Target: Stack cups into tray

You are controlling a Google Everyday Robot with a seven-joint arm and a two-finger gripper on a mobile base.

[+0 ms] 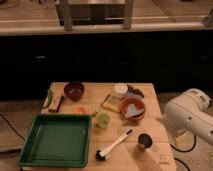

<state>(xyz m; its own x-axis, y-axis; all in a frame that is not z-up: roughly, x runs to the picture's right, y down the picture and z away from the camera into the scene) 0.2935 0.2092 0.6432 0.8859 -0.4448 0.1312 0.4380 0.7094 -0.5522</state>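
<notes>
Green tray (57, 141) lies empty at lower left, ready for stacking; lime cup (103, 120) stands just right of it, grey cup (144, 142) towards lower right; white arm (192, 117) sits at right edge, its gripper in view, jaws spread, holding nothing

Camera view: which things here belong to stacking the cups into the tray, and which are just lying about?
Job: dark grey cup; lime green cup; green tray; gripper, jaws open, raised beside the right edge of the table, holding nothing.
Lying about: dark red bowl; red-orange bowl; brush; white tub.
</notes>
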